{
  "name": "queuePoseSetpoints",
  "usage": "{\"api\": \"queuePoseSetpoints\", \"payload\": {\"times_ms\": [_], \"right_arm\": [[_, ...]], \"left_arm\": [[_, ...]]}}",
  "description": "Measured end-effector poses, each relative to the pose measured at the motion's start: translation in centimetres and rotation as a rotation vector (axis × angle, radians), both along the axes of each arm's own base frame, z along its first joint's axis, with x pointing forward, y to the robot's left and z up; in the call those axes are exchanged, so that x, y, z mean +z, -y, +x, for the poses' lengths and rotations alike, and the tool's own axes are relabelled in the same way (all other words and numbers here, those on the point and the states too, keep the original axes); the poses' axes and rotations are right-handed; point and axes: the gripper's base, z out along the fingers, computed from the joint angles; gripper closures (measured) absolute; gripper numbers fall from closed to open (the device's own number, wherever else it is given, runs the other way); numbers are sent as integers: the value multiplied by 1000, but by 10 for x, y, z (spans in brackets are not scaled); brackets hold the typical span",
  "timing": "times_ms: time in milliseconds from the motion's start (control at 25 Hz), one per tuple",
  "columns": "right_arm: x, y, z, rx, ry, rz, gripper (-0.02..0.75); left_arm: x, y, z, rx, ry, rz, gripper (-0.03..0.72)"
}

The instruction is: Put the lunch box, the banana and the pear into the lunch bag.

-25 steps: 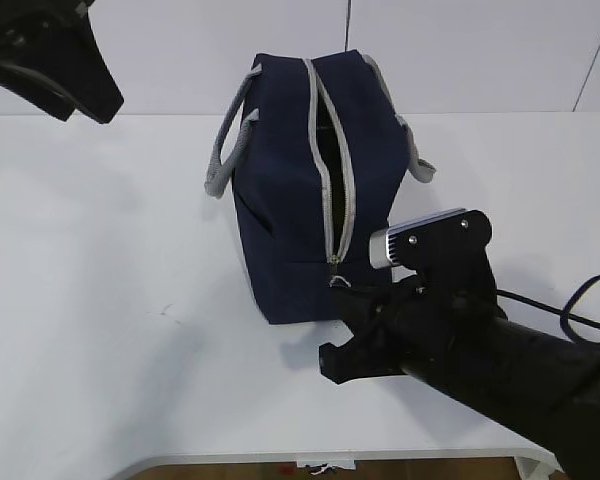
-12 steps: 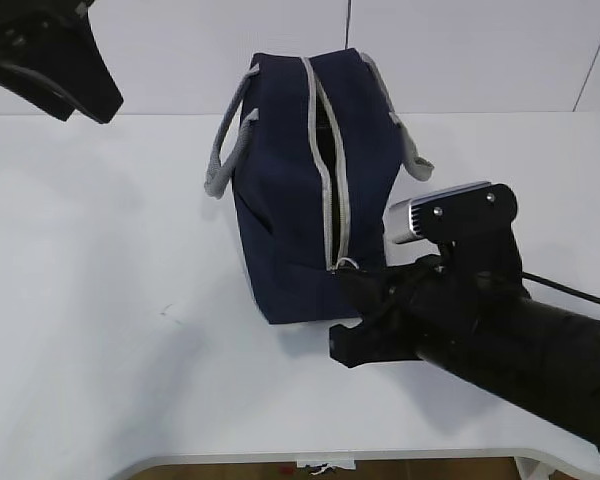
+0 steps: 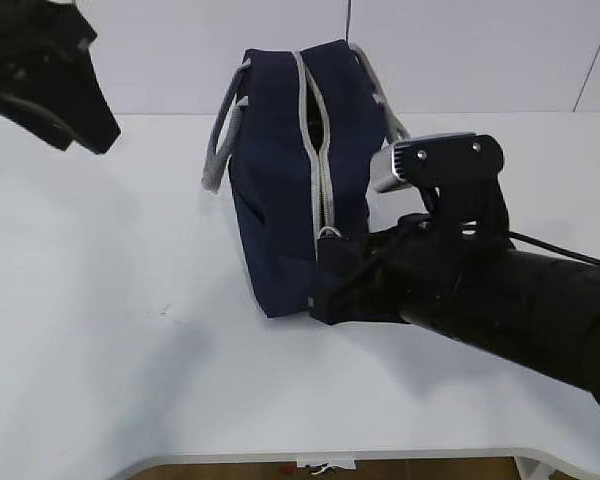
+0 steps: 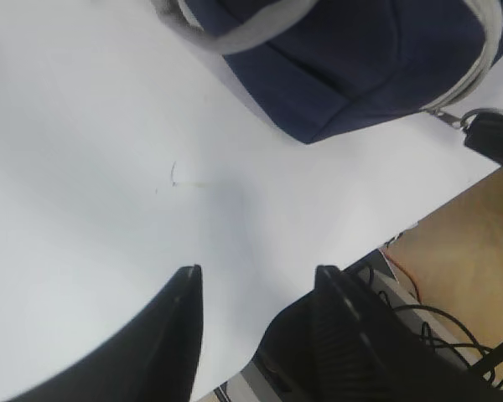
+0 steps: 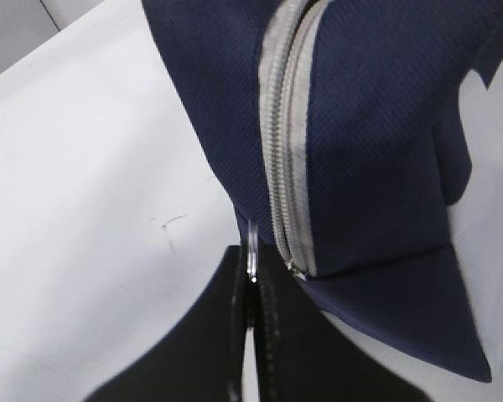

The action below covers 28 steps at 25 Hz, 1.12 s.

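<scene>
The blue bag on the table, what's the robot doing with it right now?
The right gripper is shut on the zipper pull at the near end of the lunch bag, which stands upright on the white table. The zipper looks closed near that end, with a narrow gap higher up. The left gripper hangs open over bare table, holding nothing. No lunch box, banana or pear is in view.

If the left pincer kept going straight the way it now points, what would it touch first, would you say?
Probably the bare white table: the left pincer hangs open over it, with the lunch bag off to one side. Depth is unclear.
</scene>
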Motion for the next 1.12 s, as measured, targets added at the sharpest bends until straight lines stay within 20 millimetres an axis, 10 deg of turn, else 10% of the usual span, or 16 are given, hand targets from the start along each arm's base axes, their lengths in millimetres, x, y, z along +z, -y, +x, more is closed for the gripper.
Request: {"api": "queuePoseSetpoints", "payload": {"times_ms": [1120], "right_arm": [[79,-32,27,80,30,26,737]], "left_arm": [[-87,14,-18,-58,-88,67,361]]}}
